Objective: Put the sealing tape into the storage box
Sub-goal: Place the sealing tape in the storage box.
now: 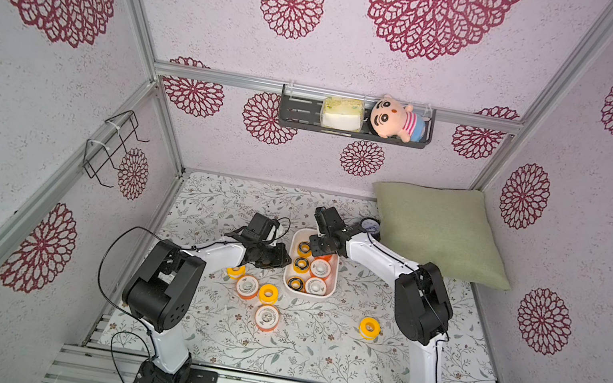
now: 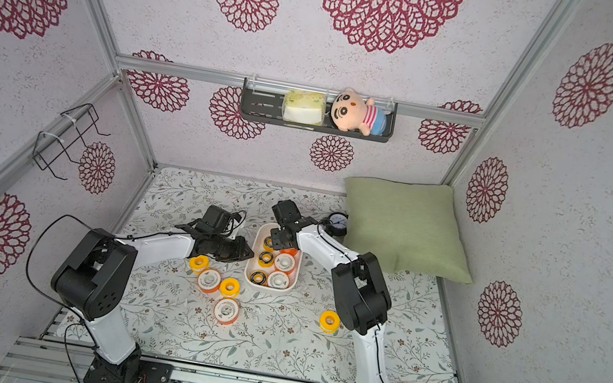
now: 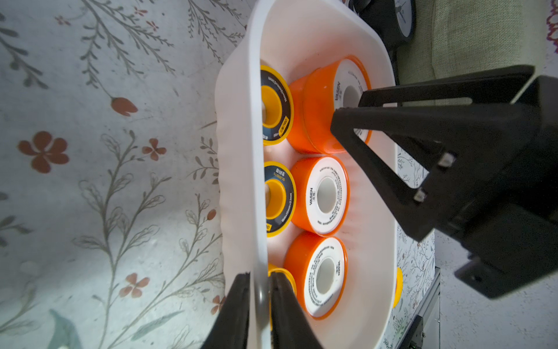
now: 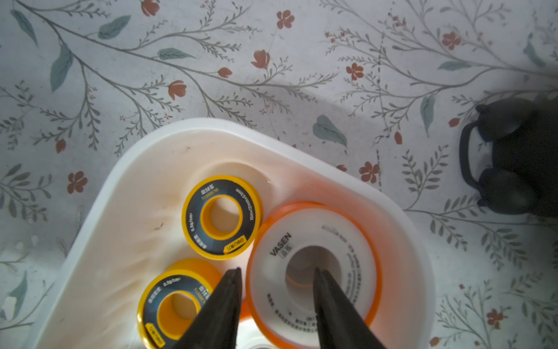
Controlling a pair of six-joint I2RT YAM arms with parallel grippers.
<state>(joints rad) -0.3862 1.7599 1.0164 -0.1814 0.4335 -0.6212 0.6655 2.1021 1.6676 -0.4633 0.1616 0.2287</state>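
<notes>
While its two fingers stood partly spread, the right gripper (image 4: 277, 269) reached down into the far end of the storage box (image 4: 136, 193). One finger was in the centre hole of a white-faced, orange-rimmed spool of sealing tape (image 4: 332, 229) and the other just outside its rim, with a gap showing at the ring, so the gripper straddled it without clamping. That spool sat tilted in the box, just beside a yellow spool with a black ring face (image 4: 222, 216). The left gripper (image 3: 259, 273) had its jaws nearly together, pinched on the box's side wall with one finger inside and one outside. Three black-faced spools lay in a row along that wall, and the white-faced ones lay along the opposite wall. Out on the floral cloth (image 1: 312, 349), four loose spools (image 1: 268, 293), two yellow and two white-faced, clustered near the left arm beside the box, and a lone yellow spool (image 1: 369, 328) lay near the right arm. A black clock (image 1: 368, 225) stood beyond the box, just beside a green pillow (image 1: 438, 227).
</notes>
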